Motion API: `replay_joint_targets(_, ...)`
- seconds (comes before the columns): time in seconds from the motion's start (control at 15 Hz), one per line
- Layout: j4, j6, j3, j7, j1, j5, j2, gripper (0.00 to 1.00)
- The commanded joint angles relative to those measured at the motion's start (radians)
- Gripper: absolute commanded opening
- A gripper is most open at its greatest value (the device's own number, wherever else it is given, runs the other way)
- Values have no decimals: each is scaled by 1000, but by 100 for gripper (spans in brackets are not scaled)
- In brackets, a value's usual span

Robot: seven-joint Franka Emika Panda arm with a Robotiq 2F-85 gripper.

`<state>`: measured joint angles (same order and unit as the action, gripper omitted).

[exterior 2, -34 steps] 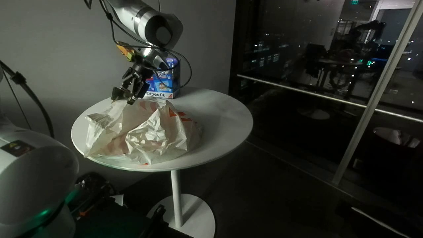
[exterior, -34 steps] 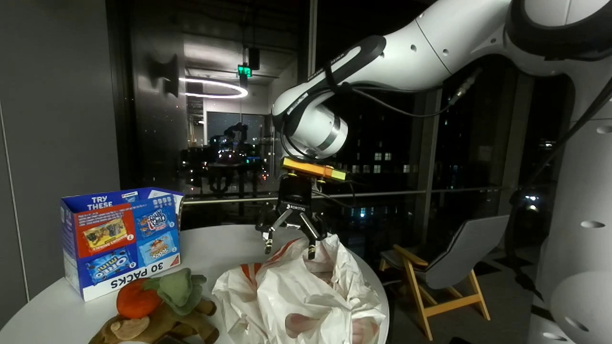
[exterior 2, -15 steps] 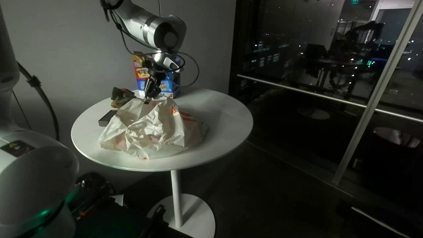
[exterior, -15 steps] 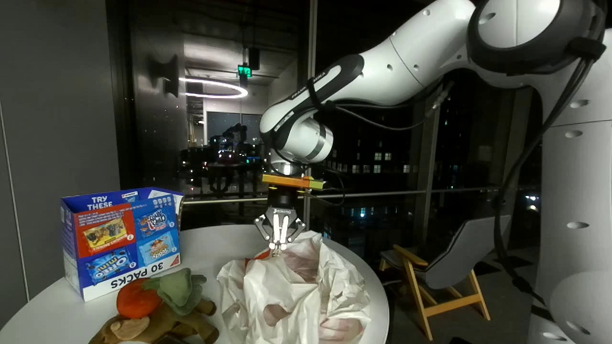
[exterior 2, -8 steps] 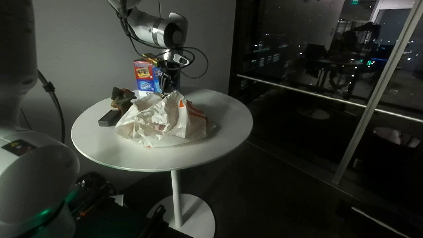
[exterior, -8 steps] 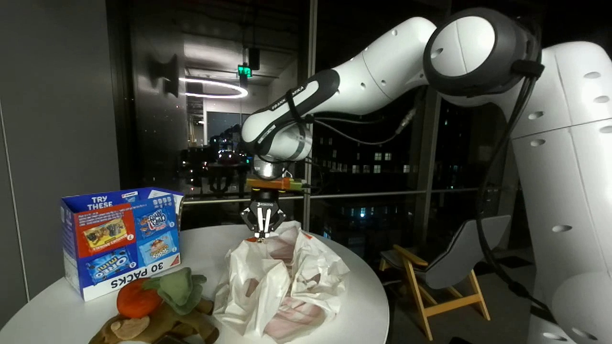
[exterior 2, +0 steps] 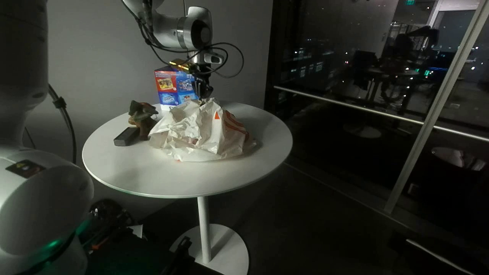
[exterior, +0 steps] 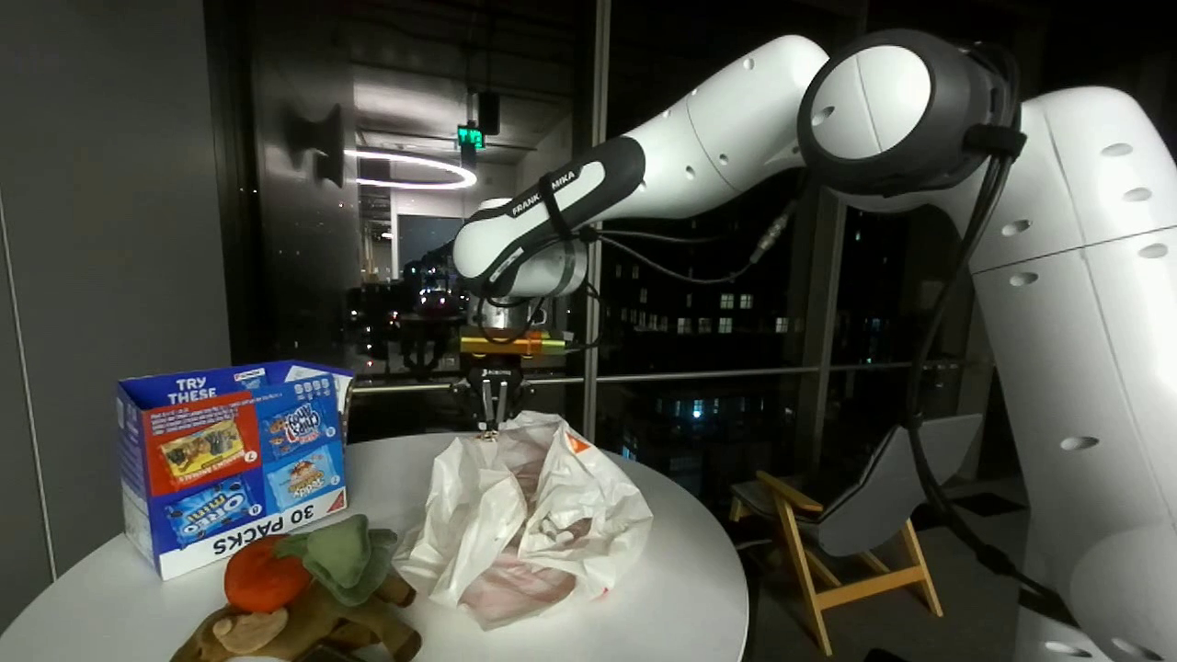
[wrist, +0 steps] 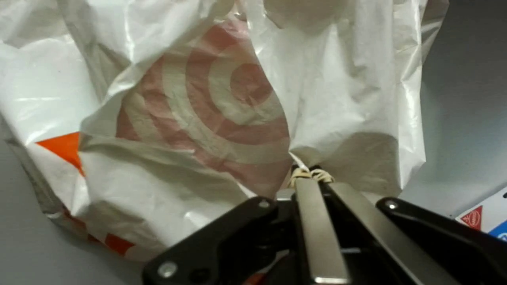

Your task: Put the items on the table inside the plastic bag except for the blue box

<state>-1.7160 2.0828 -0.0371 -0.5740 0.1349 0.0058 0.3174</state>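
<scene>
Pinches white plastic bag (wrist: 344, 91) in hand (wrist: 310, 174), with plush animal (exterior 2: 142, 117) toward left edge of table (exterior 2: 149, 173) in an exterior view.

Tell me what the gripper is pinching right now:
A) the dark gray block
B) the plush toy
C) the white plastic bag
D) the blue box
C: in the wrist view, a fold of the white plastic bag runs in between the closed tips of the gripper.
</scene>
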Motion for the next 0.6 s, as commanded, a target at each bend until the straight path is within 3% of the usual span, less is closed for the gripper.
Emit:
replay_joint_targets(0.0, 50, -98, -8, 19, -13, 88, 11, 33)
replay_joint_targets(0.13, 54, -219, -25, 92, -33, 181, -10, 48)
replay_joint_targets(0.53, 88, -604, -33, 266, -49, 313, -111, 93)
